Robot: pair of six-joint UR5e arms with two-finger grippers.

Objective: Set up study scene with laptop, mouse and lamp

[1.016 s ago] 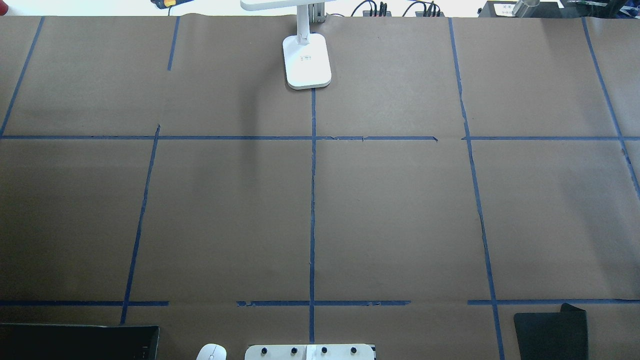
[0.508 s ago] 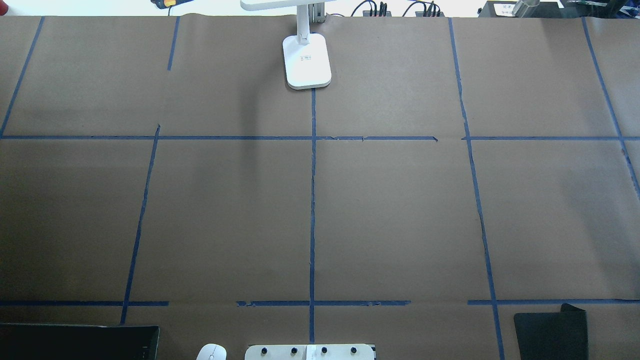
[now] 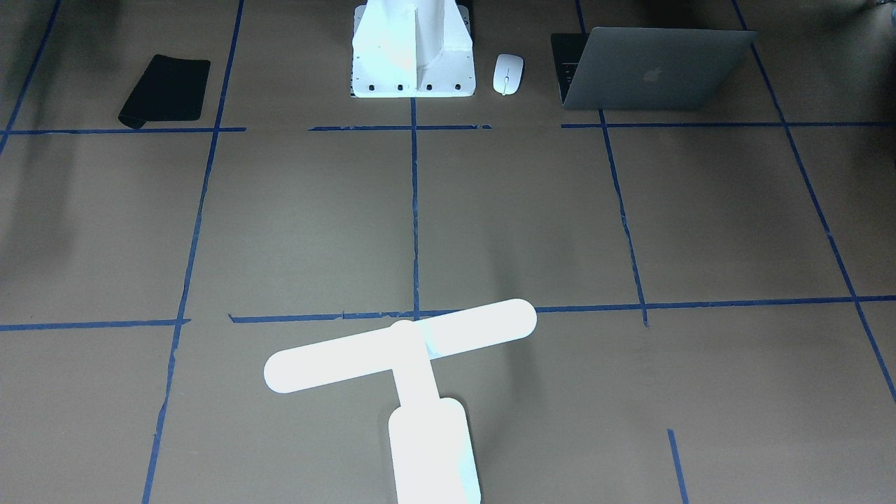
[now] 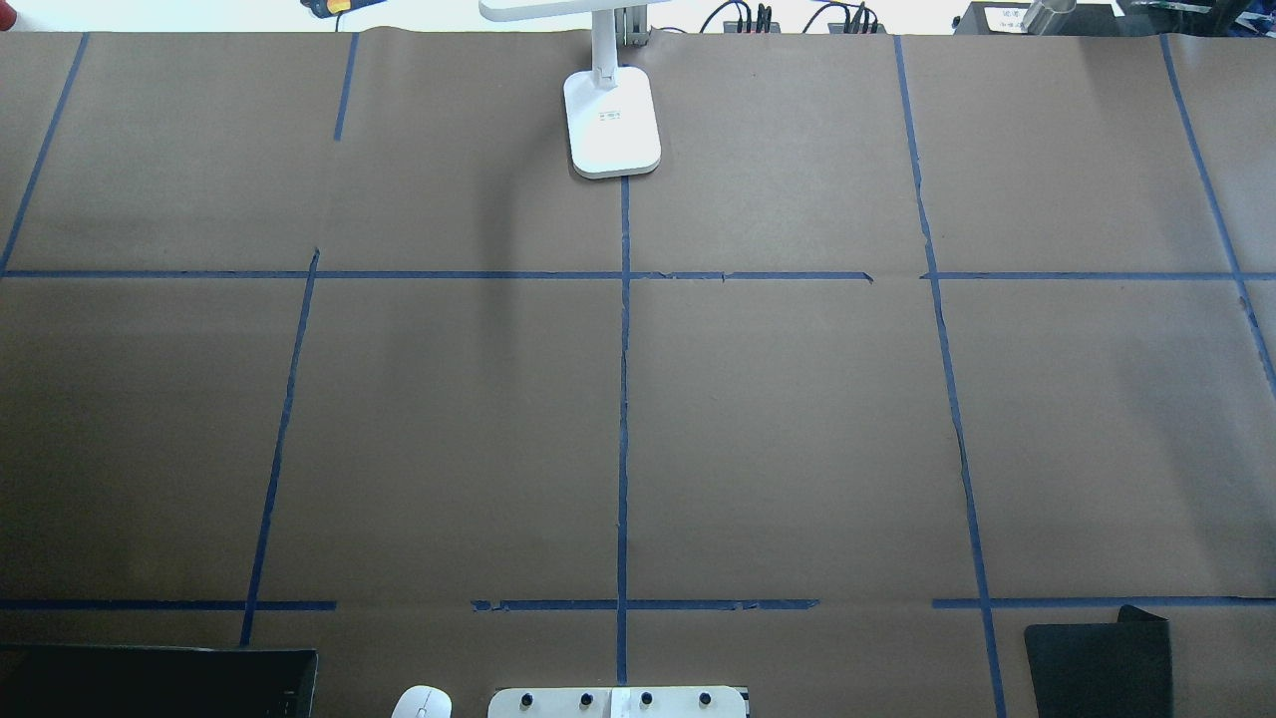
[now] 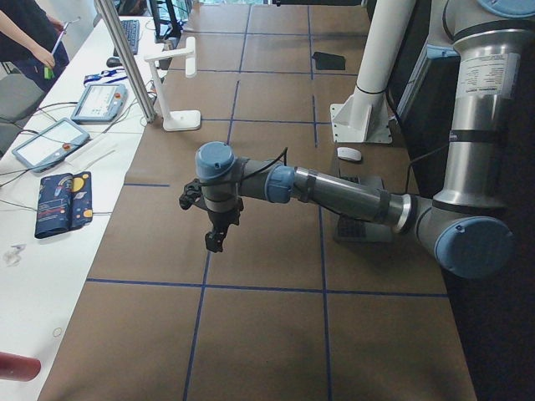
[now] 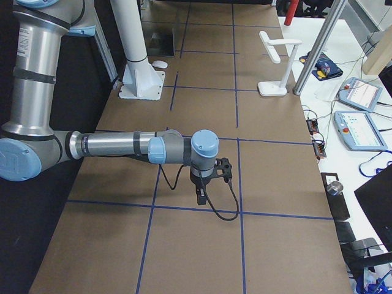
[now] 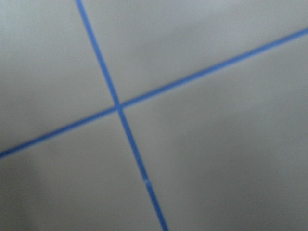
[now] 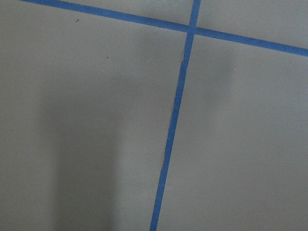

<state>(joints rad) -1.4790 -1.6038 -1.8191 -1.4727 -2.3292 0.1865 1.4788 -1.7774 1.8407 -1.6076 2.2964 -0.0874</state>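
Observation:
The laptop (image 3: 651,70) stands open at the robot's edge of the table, its lid with the apple logo facing away from the robot; it also shows in the overhead view (image 4: 150,683). The white mouse (image 3: 507,73) lies between it and the white bracket, and shows in the overhead view (image 4: 421,703). The white T-shaped lamp (image 3: 402,346) stands at the far middle edge, with its base (image 4: 611,125) on the centre tape line. My left gripper (image 5: 215,241) and right gripper (image 6: 200,197) hang over bare paper, far from all three. I cannot tell whether either is open or shut.
A flat black mat (image 3: 164,89) lies at the robot's right near corner. The white finned bracket (image 3: 413,49) with a pole stands at the near middle. Blue tape lines grid the brown paper. Tablets and cables lie on the white desk (image 5: 50,142) beyond the far edge.

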